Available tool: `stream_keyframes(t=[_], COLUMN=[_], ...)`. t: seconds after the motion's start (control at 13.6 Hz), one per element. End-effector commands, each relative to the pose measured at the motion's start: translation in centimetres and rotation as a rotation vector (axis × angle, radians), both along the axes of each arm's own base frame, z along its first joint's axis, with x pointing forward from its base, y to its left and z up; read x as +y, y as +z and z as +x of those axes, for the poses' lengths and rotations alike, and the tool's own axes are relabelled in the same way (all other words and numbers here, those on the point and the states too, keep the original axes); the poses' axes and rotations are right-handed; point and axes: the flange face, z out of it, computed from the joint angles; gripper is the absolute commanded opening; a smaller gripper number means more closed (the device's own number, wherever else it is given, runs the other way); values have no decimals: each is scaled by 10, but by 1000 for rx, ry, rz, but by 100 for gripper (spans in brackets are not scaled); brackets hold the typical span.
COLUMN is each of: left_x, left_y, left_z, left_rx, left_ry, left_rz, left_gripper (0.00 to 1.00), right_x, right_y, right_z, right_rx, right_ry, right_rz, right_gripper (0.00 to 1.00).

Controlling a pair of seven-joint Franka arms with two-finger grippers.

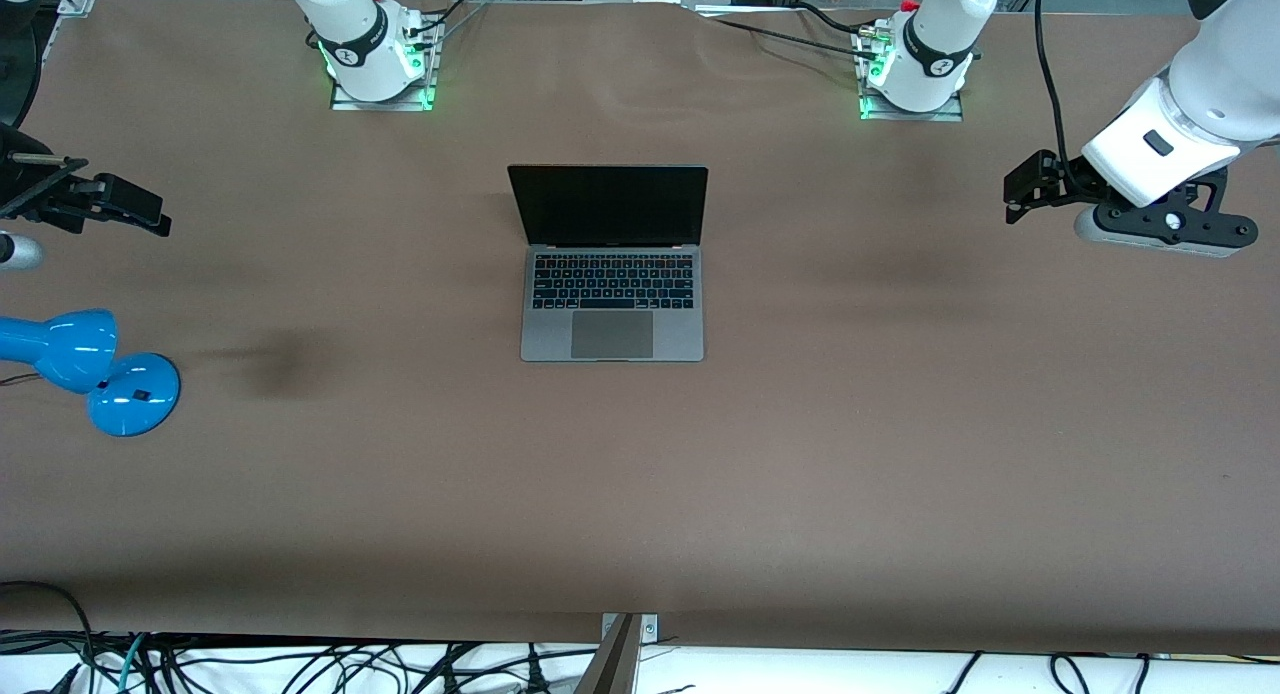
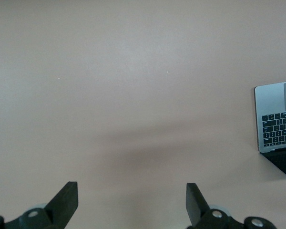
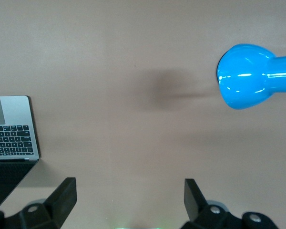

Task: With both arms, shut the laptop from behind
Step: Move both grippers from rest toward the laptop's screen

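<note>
1. The laptop (image 1: pixel 611 279) sits open at about the middle of the table (image 1: pixel 800 454), its base flat and its keyboard and trackpad turned toward the front camera. The black screen (image 1: pixel 608 205) stands nearly upright along the base's 12 o'clock edge, the edge toward the robots' bases.

2. The left gripper (image 1: pixel 1022 189) hangs above bare table at roughly 3 o'clock of the laptop, well apart from it. In the left wrist view its fingers (image 2: pixel 66 200) are spread wide with nothing between them, and a corner of the laptop shows off to one side.

3. The right gripper (image 1: pixel 135 209) hangs at roughly 9 o'clock of the laptop, also well apart, above the table near the blue desk lamp (image 1: pixel 90 369). Its fingers (image 3: pixel 64 198) are likewise released and empty.

4. Handling, as a judgement: the metal shell looks stiff and smooth, so a finger may slide on it. The lid is thin and the glass screen is the fragile part.

5. There is nothing here to grip. The sensible contact is a push on the outer face of the lid, near its top edge, one arm toward each upper corner so the lid does not twist.

6. The base looks light enough to skid toward the front camera, or tip, if the push is hard or low. A gentle, even press from both arms, easing off before the lid meets the keyboard, seems safest.
</note>
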Motion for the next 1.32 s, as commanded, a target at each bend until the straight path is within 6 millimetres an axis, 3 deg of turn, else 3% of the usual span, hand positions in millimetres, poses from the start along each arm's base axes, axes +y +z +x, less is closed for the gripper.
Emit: stream_keyframes(t=[0.0, 0.29, 0.66, 0.95, 1.18, 1.25], left_x=[-1, 0, -4, -40, -89, -104], left_y=[4, 5, 2, -5, -12, -15], left_z=[4, 4, -3, -13, -26, -30], left_rx=[8, 7, 31, 85, 107, 115], left_ry=[-5, 0, -4, 37, 63, 58], left_rz=[-9, -14, -18, -73, -70, -65], left_gripper=[100, 100, 100, 100, 100, 100], right_x=[0, 0, 15, 18, 22, 38], right_y=[4, 2, -2, -3, -18, -22], right_z=[-10, -10, -14, -13, -17, -18], right_rx=[3, 13, 58, 57, 122, 133], right_ry=[2, 4, 31, 32, 40, 68], right_rz=[-9, -12, -8, -10, 10, 20], right_gripper=[100, 100, 100, 100, 100, 100])
